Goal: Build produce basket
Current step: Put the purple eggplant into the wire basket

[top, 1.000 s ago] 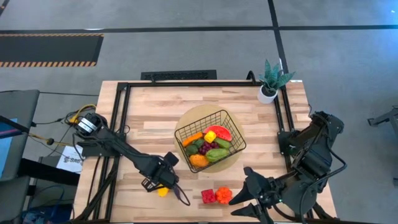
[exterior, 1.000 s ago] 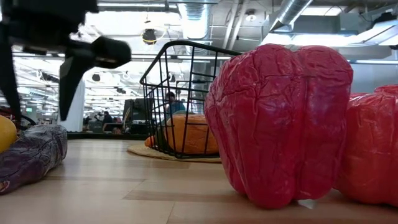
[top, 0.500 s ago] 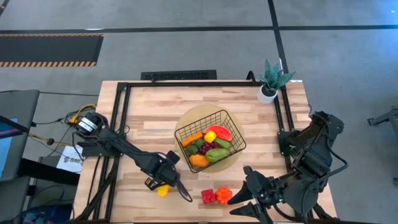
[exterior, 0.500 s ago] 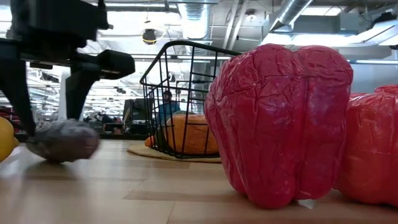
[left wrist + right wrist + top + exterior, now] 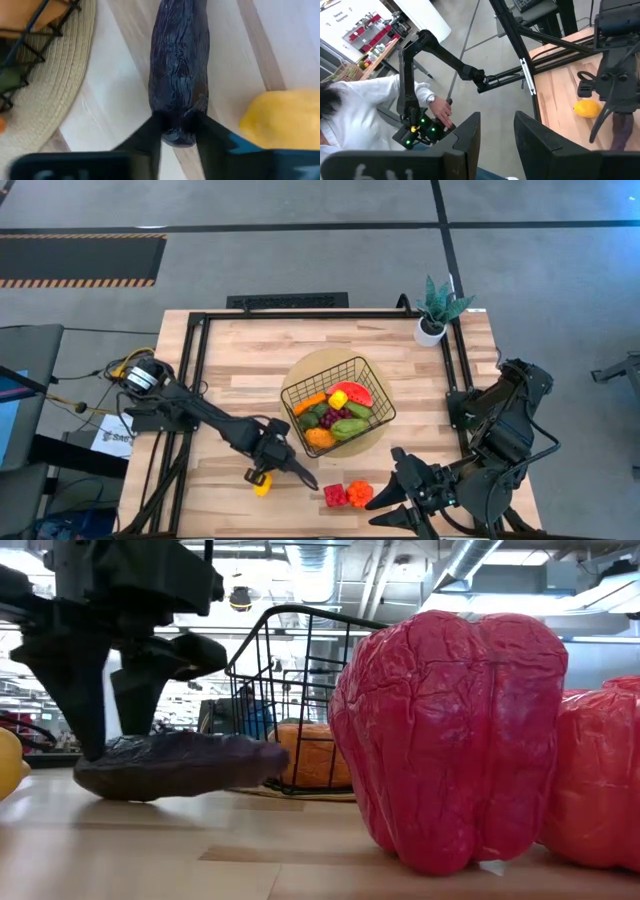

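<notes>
- Left gripper [image 5: 177, 131] pinches one end of the purple eggplant [image 5: 179, 65], fingers on both sides.
- Eggplant [image 5: 180, 764] sits low over the table [image 5: 240, 355], beside the lemon [image 5: 261, 483], near the basket [image 5: 337, 402] on its round mat [image 5: 300, 366].
- Basket holds mixed produce; red pepper [image 5: 335, 495] and orange pepper [image 5: 360, 493] lie outside.
- Right gripper [image 5: 496, 131] at the table's near right edge, fingers spread, empty.
</notes>
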`<control>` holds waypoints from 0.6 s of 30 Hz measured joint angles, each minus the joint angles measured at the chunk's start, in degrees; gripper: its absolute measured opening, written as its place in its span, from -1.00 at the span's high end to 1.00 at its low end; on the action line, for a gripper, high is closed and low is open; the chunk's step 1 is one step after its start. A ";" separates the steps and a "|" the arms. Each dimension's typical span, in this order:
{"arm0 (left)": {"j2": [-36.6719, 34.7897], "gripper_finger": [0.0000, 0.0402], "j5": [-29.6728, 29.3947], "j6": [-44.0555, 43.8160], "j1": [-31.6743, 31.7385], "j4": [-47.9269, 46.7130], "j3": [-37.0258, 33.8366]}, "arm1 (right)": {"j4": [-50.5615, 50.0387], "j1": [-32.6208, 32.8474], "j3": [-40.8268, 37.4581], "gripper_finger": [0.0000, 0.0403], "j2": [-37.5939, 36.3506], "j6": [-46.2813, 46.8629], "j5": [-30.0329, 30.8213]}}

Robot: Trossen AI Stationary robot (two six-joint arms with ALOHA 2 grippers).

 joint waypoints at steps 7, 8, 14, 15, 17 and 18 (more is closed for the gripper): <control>-0.10 0.93 0.86 -7.44 0.32 0.72 -0.79 | -0.02 0.00 0.00 0.34 0.00 0.00 0.00; -0.07 0.95 0.96 -8.21 0.32 0.68 -0.68 | -0.03 0.00 0.00 0.34 0.00 0.01 0.00; 0.40 0.97 4.55 -11.51 0.06 -1.80 1.55 | -0.04 0.00 0.00 0.34 0.00 0.02 0.00; 0.40 0.97 5.52 -11.60 -0.08 -3.44 2.22 | -0.04 0.00 0.00 0.34 0.00 0.03 0.00; 0.40 0.98 7.97 -11.56 -0.51 -5.73 3.77 | -0.02 0.00 0.00 0.34 0.00 0.03 -0.01; 0.40 0.98 8.93 -11.49 -0.88 -6.89 4.50 | -0.04 0.00 0.00 0.34 0.00 0.03 0.00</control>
